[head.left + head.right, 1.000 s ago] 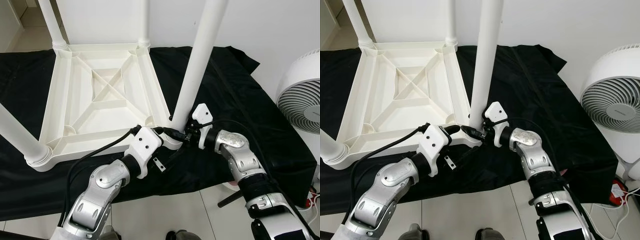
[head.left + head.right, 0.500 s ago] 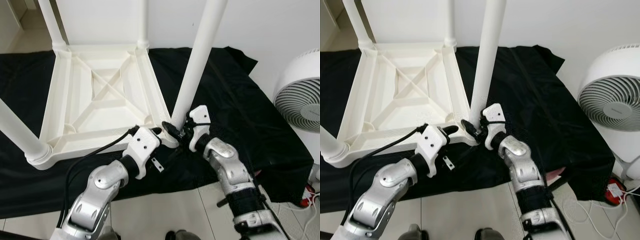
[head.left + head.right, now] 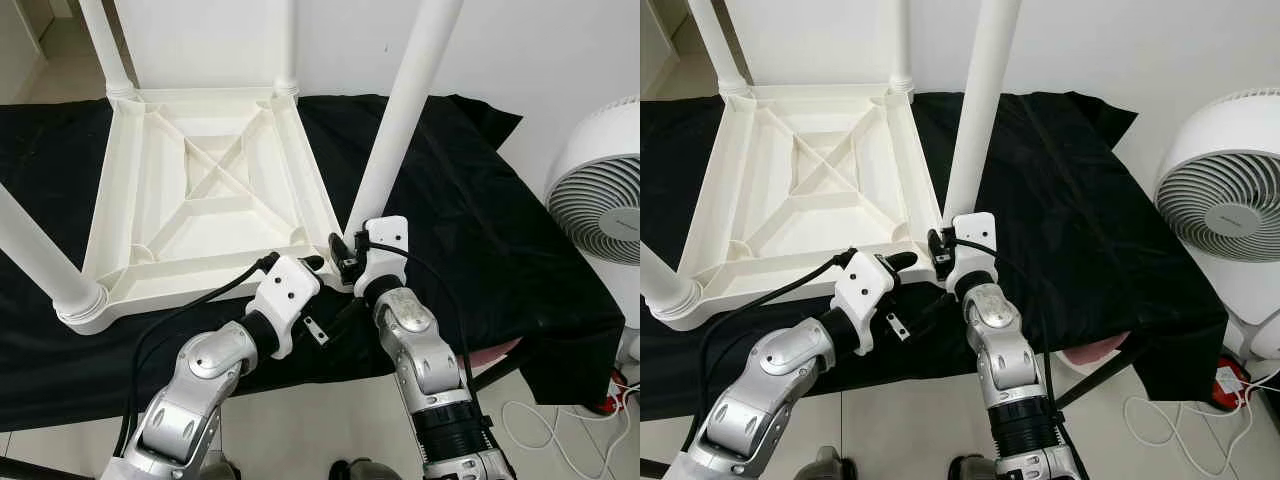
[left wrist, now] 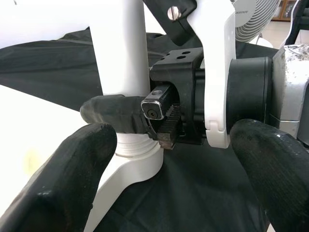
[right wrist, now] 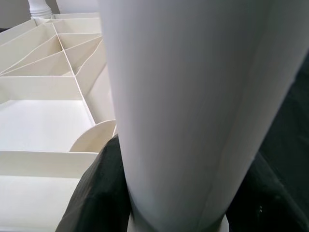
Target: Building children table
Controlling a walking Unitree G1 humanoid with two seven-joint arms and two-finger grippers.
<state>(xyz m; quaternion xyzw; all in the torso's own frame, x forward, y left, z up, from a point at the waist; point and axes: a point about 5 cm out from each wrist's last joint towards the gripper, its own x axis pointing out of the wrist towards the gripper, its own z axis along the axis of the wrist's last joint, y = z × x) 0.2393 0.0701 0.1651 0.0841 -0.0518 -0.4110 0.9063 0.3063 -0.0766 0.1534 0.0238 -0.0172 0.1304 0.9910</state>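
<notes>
Tabletop [image 3: 210, 190] inverted on black cloth [image 3: 470, 220], four legs standing in corner sockets; right gripper [image 3: 347, 258] clamped on near-right leg [image 3: 400, 110] at its base, left gripper [image 3: 318, 265] open beside it; seating probably unfinished.

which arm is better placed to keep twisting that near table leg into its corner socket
The right. The right gripper is clamped around the base of the table leg, its fingers wrapping it just above the socket. The left gripper sits open beside the tabletop corner, holding nothing.
</notes>
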